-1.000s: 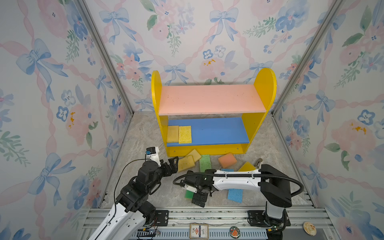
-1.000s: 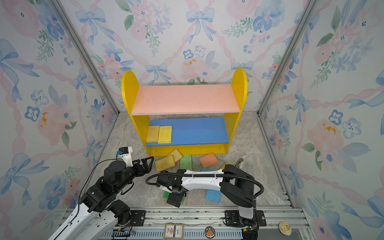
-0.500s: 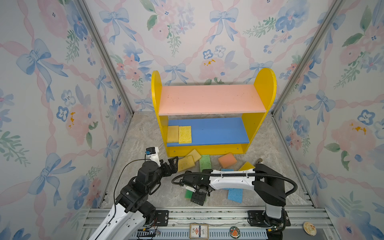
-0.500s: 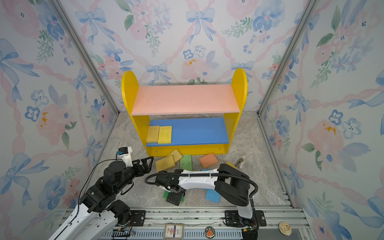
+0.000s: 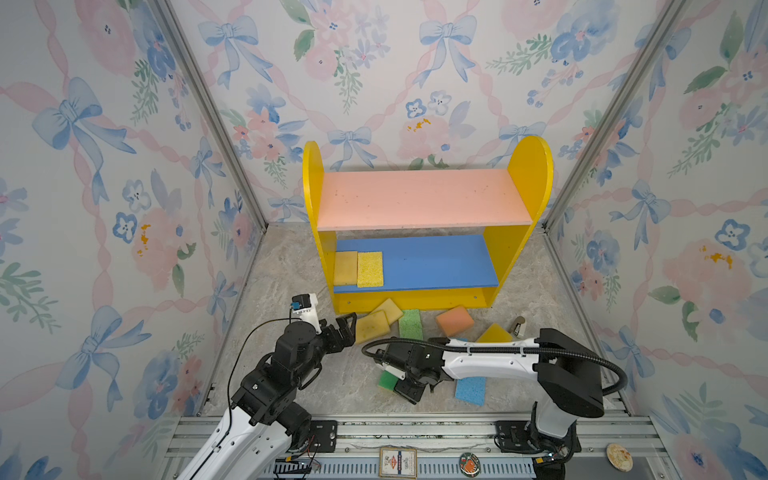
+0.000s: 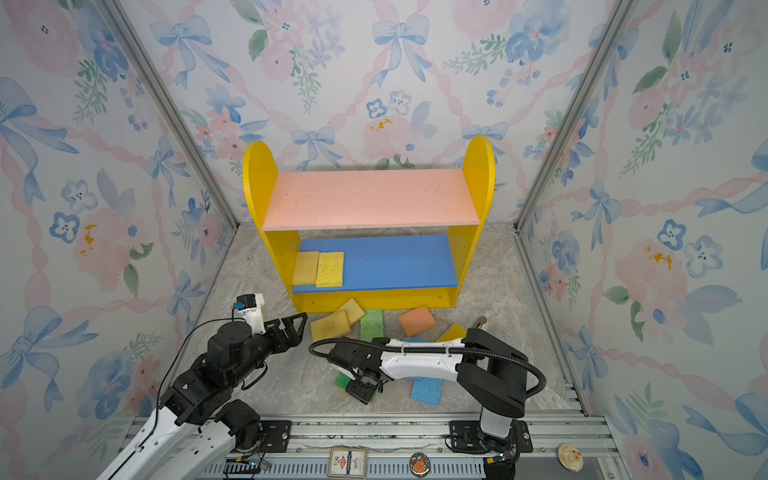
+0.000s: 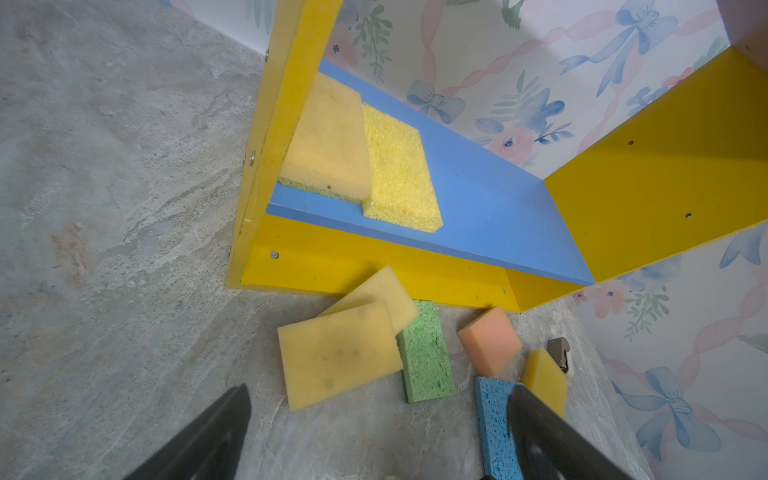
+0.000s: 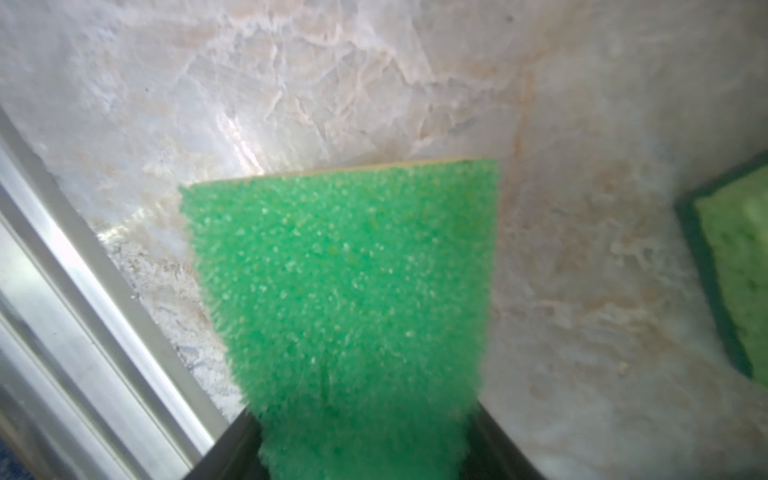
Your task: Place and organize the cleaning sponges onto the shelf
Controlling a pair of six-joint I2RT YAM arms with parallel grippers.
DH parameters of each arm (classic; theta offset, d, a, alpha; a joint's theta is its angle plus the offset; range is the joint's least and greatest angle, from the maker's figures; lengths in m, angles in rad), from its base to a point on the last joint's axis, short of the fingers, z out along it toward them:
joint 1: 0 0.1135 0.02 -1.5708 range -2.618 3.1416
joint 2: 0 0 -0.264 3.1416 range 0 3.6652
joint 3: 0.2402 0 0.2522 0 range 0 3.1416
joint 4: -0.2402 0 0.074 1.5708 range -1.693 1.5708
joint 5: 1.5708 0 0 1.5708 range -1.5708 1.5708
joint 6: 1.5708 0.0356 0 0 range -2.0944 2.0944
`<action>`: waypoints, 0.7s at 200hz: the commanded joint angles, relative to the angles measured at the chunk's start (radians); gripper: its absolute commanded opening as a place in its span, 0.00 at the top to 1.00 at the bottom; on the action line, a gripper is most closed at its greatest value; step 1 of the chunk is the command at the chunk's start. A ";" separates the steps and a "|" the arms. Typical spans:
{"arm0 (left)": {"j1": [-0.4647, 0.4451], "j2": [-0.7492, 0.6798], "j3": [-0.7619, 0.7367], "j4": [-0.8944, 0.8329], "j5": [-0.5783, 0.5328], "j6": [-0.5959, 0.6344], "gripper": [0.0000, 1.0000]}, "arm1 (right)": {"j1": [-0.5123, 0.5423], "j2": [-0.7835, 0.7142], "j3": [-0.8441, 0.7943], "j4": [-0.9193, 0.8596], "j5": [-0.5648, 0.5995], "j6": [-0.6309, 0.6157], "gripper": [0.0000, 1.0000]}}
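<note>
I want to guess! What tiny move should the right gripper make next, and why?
Probably lift the dark green sponge up: the right gripper pinches both its sides, and it sits low by the front rail, away from the shelf.

The shelf (image 5: 415, 199) stands in the centre of the frame on the grey marbled floor (image 5: 291, 270). Two yellow sponges (image 5: 345, 268) lie side by side, touching, on the left end of its blue lower board (image 5: 436, 262). Below it, on the floor, lie an overlapping yellow pair (image 5: 373, 326), a light green sponge (image 5: 410, 324), an orange sponge (image 5: 454, 321), a single yellow sponge (image 5: 494, 333), two light blue sponges (image 5: 470, 390) and a partly hidden dark green sponge (image 5: 387, 380).
</note>
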 commanded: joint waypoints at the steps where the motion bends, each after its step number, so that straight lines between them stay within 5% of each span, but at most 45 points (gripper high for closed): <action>1: 0.001 0.007 -0.009 0.012 0.017 -0.020 0.02 | -0.075 -0.153 -0.051 0.075 -0.041 0.089 0.38; 56: 0.000 0.114 -0.041 0.202 0.231 -0.095 0.02 | -0.296 -0.449 -0.122 0.163 -0.040 0.397 0.40; 93: -0.079 0.265 -0.067 0.471 0.339 -0.192 0.02 | -0.296 -0.505 -0.108 0.115 0.089 0.536 0.40; 140: -0.195 0.432 -0.017 0.616 0.322 -0.203 0.02 | -0.235 -0.500 -0.076 0.072 0.164 0.497 0.40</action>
